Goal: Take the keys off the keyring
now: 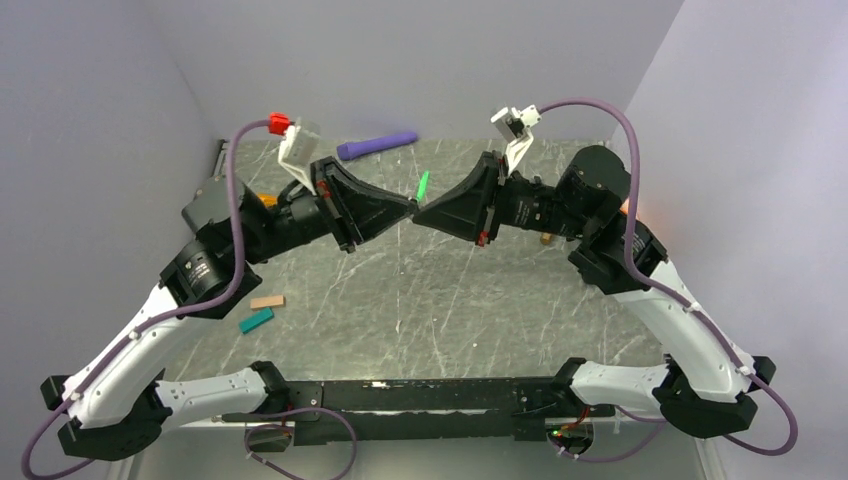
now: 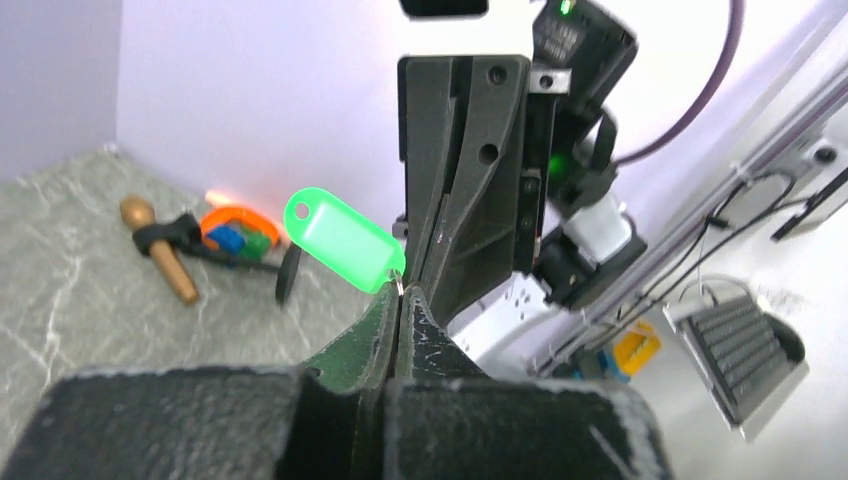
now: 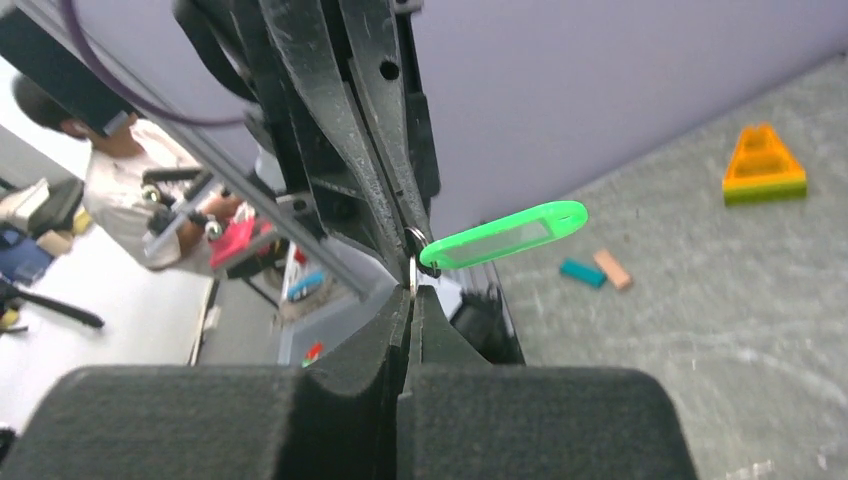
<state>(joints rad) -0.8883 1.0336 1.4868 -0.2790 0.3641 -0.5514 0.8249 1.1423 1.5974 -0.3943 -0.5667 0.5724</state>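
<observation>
Left hand [image 1: 408,205], right hand [image 1: 422,213] pinching keyring [image 2: 400,283], keys [image 1: 423,185] attached

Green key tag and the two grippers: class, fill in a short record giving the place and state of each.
green key tag: held in the air, hanging on the keyring, not yet off
keyring: small metal ring, pinched where the two tips meet
left gripper: shut on the keyring
right gripper: shut on the keyring, tip to tip with the left
on table: tan block, teal block, purple cylinder
</observation>
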